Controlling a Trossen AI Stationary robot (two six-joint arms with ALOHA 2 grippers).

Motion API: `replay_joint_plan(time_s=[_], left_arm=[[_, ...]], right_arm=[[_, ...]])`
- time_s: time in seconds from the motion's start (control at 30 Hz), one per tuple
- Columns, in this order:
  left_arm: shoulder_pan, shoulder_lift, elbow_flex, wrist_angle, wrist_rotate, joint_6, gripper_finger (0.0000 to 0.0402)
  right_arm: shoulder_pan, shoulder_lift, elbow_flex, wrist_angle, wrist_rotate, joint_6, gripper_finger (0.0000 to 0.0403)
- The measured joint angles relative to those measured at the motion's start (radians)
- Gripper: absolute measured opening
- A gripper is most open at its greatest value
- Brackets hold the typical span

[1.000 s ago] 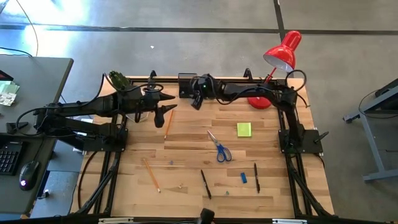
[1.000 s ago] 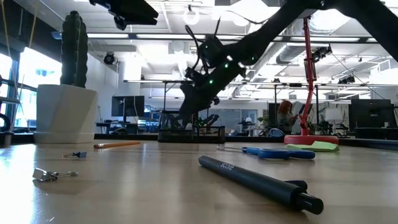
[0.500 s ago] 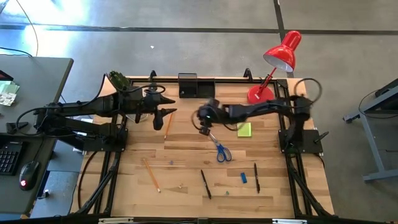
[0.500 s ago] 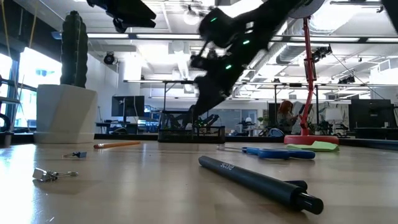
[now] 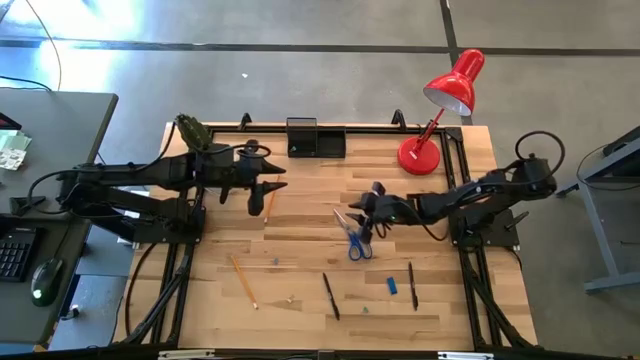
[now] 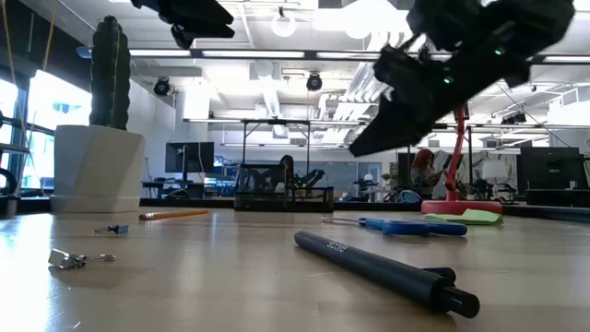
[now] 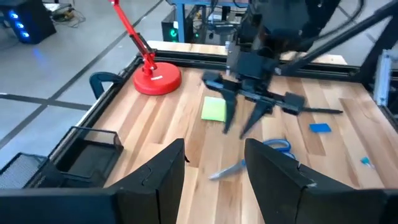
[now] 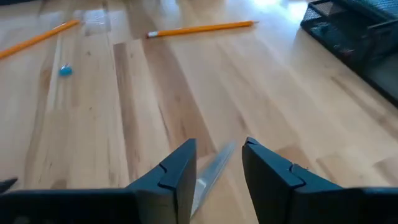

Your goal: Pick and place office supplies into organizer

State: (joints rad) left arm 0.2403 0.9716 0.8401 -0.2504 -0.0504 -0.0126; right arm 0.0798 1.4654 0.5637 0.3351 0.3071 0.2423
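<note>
The right hand [image 5: 366, 218], fingers apart and empty, hovered over the scissors [image 5: 352, 236] on the worktop [image 5: 300, 250], well apart from the organizer [image 5: 316, 138]. A misaligned descent could pinch one blade and skid it. The left hand [image 5: 272, 187] waited, open.

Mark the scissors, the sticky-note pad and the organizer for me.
scissors [image 5: 357, 245]: high view, on the blue handles.
sticky-note pad [image 7: 214, 109]: left wrist view, middle of its yellow-green top.
organizer [image 5: 316, 137]: high view, middle of the black box at the table's far edge.
</note>
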Motion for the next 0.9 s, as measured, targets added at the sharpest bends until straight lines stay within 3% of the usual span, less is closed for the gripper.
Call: replay_joint_plan(time_s=[0.2, 0.4, 0.53, 0.7, 0.9], left_arm=[[0.000, 0.037, -0.001, -0.008, 0.017, -0.004, 0.0156], [0.000, 0.072, -0.001, -0.009, 0.016, -0.009, 0.0156], [-0.011, 0.095, -0.001, -0.020, 0.013, -0.050, 0.0156], [-0.090, 0.122, -0.001, -0.087, -0.010, -0.134, 0.0156], [-0.282, 0.152, -0.001, -0.175, -0.035, -0.197, 0.0156]], right_arm=[[0.057, -0.015, -0.023, 0.025, 0.083, -0.014, 0.0123], [0.073, -0.014, -0.023, 0.006, 0.003, 0.021, 0.0123], [0.087, 0.010, -0.023, 0.017, 0.012, 0.116, 0.0123], [0.163, 0.079, -0.023, 0.083, 0.068, 0.201, 0.0123], [0.321, 0.111, -0.023, 0.158, 0.228, 0.190, 0.0123]])
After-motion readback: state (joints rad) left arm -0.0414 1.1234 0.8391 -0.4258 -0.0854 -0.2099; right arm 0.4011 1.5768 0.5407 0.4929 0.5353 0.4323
